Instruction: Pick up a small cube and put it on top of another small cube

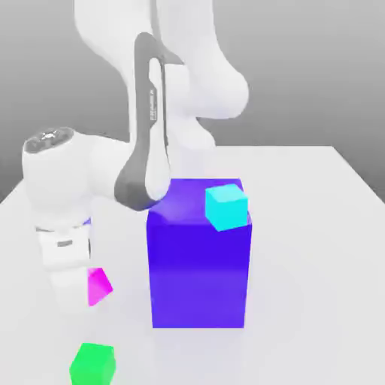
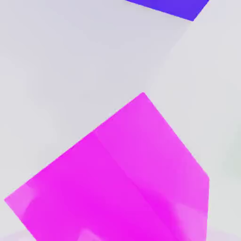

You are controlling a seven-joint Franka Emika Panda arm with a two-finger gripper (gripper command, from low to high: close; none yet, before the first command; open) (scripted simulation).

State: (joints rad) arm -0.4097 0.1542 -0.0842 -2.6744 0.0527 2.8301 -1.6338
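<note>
The small cube (image 1: pixel 99 286) is bright magenta-pink and tilted, at the exterior view's lower left, just above the white table. My gripper (image 1: pixel 83 295) reaches down onto it, and the white hand hides the cube's near side. In the hand view the small cube (image 2: pixel 127 179) is very close, turned at an angle with one corner pointing away. The gripper is shut on this cube. A small green cube (image 1: pixel 92 364) lies on the table in front of the hand. A small cyan cube (image 1: pixel 226 206) rests on top of the big blue-purple block (image 1: pixel 199 271).
The big blue-purple block stands just to the exterior view's right of the hand, and its corner (image 2: pixel 169 7) shows in the hand view. The arm's links rise behind and over the block. Bare white table (image 1: pixel 323 248) spreads to the right.
</note>
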